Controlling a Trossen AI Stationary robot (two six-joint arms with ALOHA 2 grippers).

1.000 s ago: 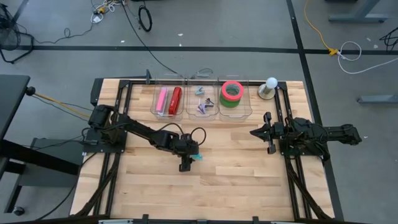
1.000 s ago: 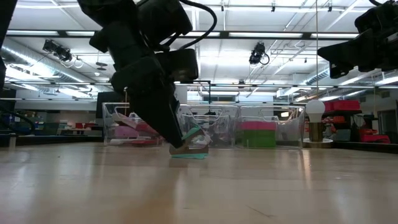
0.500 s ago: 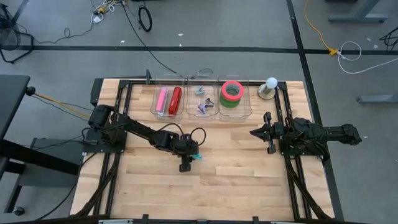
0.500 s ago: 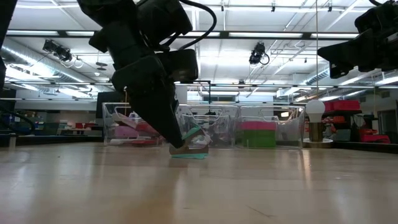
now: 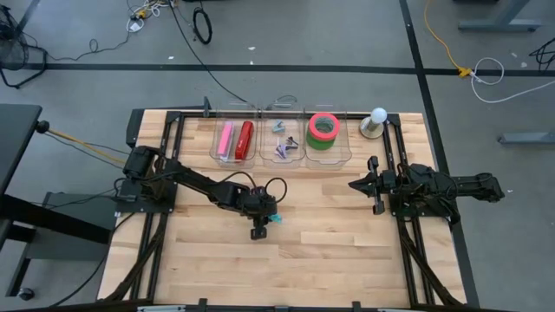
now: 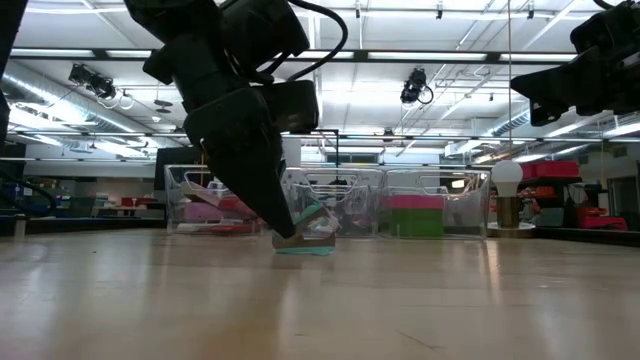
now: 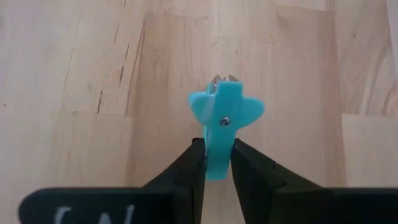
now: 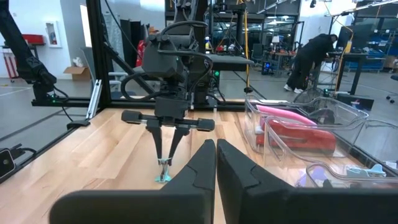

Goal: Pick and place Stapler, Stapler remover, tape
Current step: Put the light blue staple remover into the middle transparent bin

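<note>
Overhead, my left gripper point(image 5: 260, 227) reaches down to the middle of the table point(image 5: 329, 251), pinching a small teal staple remover point(image 5: 276, 218) on the wood. My right gripper point(image 5: 371, 185) waits off to the right side, fingers pressed together on nothing. Along the far edge sit clear bins point(image 5: 282, 143): pink and red staplers point(image 5: 237, 139) in one, more staple removers point(image 5: 283, 139) in the middle one, and the tape point(image 5: 323, 130), red roll stacked on green, in the last.

Level with the table, my left gripper point(image 6: 290, 225) slants down onto the teal staple remover point(image 6: 308, 240), which rests on the surface before the bins.

Past my left wrist, both fingers point(image 7: 186, 168) clamp the staple remover's point(image 7: 222, 121) teal handle.

Past my right wrist, my closed fingers point(image 8: 214, 165) face the other arm and the staplers point(image 8: 292, 127).
</note>
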